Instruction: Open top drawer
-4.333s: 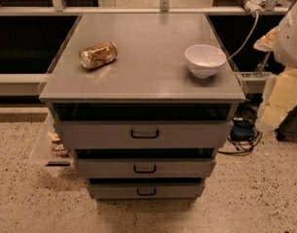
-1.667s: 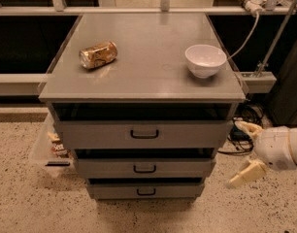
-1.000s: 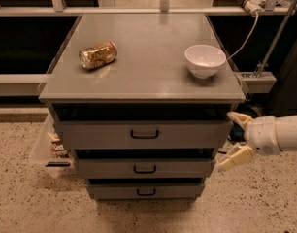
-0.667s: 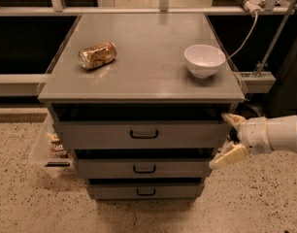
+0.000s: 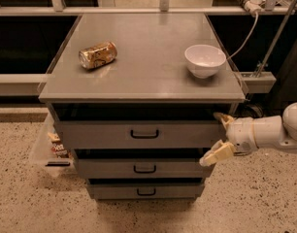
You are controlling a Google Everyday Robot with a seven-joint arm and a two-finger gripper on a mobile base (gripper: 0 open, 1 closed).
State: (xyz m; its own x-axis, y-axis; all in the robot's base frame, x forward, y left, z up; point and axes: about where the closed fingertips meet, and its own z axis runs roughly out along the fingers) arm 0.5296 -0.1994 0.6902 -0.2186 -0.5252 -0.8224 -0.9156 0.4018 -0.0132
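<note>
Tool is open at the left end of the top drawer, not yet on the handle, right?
Not quite. The camera view shows the tool open at the right end of the top drawer, not the left. It is not yet on the handle.

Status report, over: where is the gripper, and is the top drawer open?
Gripper open, at right end of top drawer front. Handle untouched, drawer not pulled out. Nothing between gripper and handle.

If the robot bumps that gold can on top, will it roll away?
Probably: the can lies on its side on a smooth cabinet top, so it would likely roll. It looks dented, so maybe crookedly. The gripper is open, down by the right end of the top drawer.
</note>
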